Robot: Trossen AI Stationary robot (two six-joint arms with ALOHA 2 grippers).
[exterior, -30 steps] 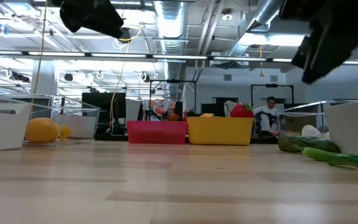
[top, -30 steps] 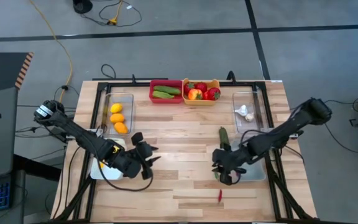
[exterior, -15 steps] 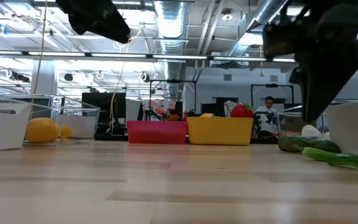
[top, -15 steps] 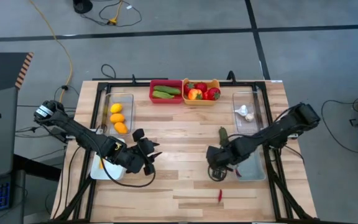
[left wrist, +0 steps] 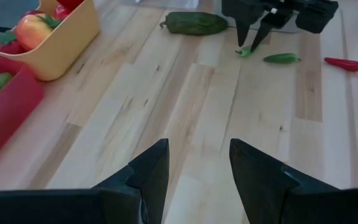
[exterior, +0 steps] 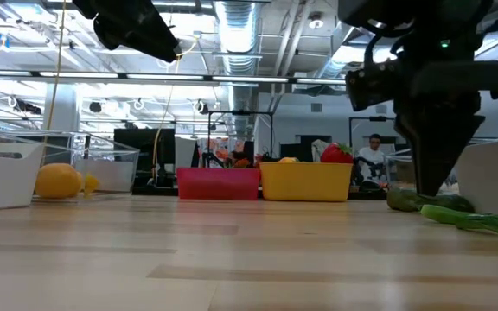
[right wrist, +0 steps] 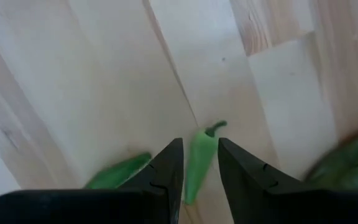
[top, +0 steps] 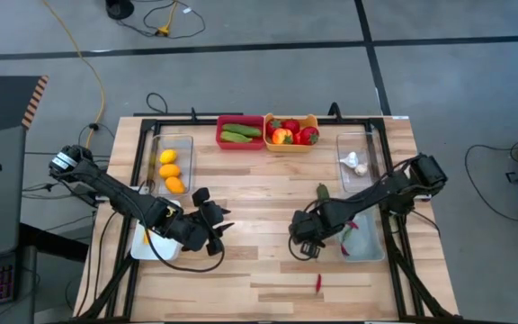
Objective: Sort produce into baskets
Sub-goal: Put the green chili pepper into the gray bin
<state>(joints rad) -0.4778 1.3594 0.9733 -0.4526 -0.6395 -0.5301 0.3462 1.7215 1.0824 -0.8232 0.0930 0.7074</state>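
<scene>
2 green chilies (left wrist: 282, 58) (cucumber (left wrist: 196, 23) beside).

Grey concrete floor (top: 268, 81) crossed by dark tape lines (a yellow cable (top: 84, 63) trails), ceiling ducts (exterior: 240, 22) overhead.

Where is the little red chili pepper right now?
In the high view, the red chili lies alone on the wood near the table's front edge, right of centre, just in front of the right gripper.
</scene>
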